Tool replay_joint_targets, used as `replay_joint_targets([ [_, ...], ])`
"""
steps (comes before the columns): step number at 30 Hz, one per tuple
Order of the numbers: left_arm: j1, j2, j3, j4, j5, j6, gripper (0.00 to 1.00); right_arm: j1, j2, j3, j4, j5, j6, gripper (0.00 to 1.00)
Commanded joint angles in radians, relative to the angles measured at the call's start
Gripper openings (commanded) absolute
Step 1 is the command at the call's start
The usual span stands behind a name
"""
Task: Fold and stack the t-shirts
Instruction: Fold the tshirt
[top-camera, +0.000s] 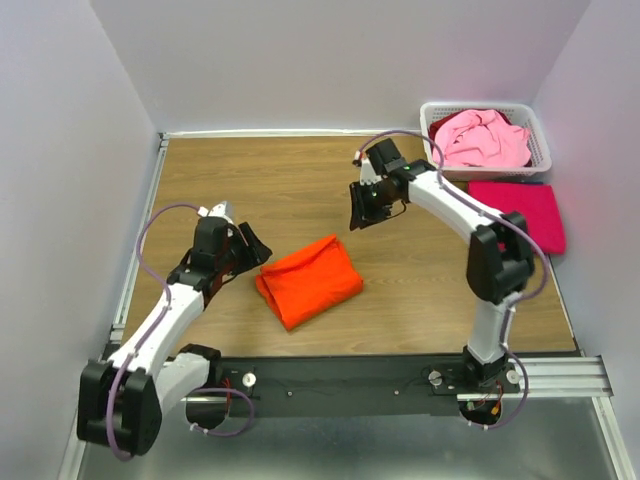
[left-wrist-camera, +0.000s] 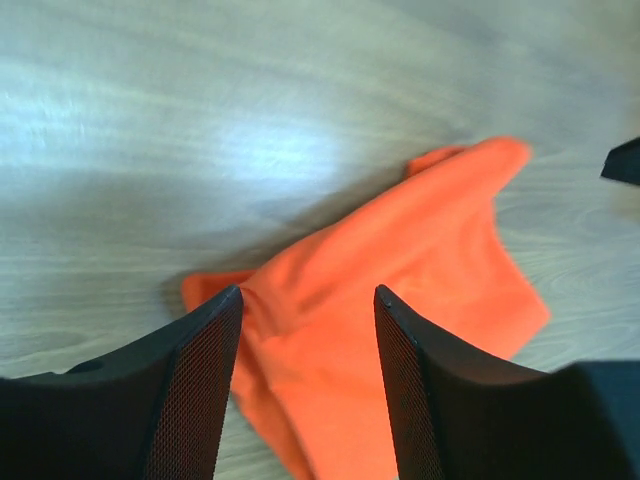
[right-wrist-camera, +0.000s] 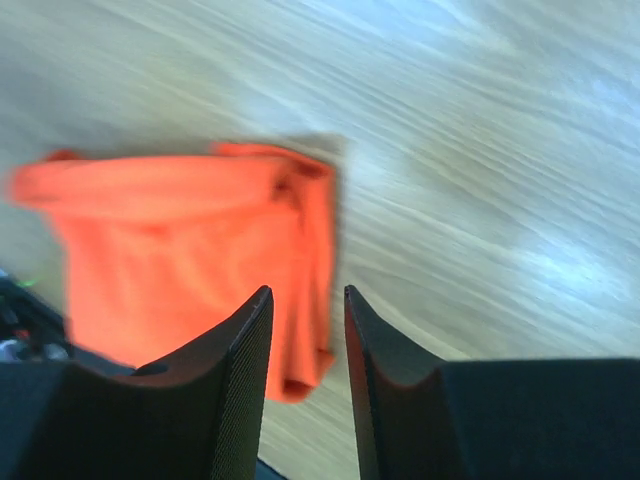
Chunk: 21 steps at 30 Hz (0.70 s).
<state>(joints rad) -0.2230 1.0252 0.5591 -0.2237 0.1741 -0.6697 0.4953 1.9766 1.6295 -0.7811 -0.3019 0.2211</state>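
Observation:
The bright orange t-shirt (top-camera: 308, 279) lies folded in a bundle near the middle of the table; it also shows in the left wrist view (left-wrist-camera: 400, 300) and the right wrist view (right-wrist-camera: 190, 240). My left gripper (top-camera: 255, 250) is open and empty, just left of the orange shirt. My right gripper (top-camera: 362, 205) is open and empty, raised above the table beyond the shirt. The magenta-red t-shirt (top-camera: 520, 212) lies folded flat at the right edge. The pale pink t-shirt (top-camera: 482, 138) is crumpled in the white basket (top-camera: 540, 140).
The white slotted basket stands at the back right corner. Grey walls close in the table on the left, back and right. A black rail (top-camera: 350, 380) runs along the near edge by the arm bases.

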Motion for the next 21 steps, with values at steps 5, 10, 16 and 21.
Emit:
replay_joint_targets([
  [5, -0.059, -0.252, -0.057, 0.03, 0.062, -0.082, 0.34, 0.003, -0.188, -0.371, 0.604, -0.462, 0.219, 0.42],
  [10, -0.128, -0.214, -0.131, 0.147, 0.088, -0.162, 0.08, 0.014, -0.15, -0.439, 0.747, -0.555, 0.254, 0.42],
  [16, -0.136, -0.022, -0.128, 0.267, 0.166, -0.157, 0.0, 0.012, -0.046, -0.409, 0.767, -0.621, 0.235, 0.4],
  [21, -0.133, 0.105, -0.117, 0.296, 0.127, -0.159, 0.0, 0.014, 0.066, -0.347, 0.767, -0.634, 0.224, 0.38],
])
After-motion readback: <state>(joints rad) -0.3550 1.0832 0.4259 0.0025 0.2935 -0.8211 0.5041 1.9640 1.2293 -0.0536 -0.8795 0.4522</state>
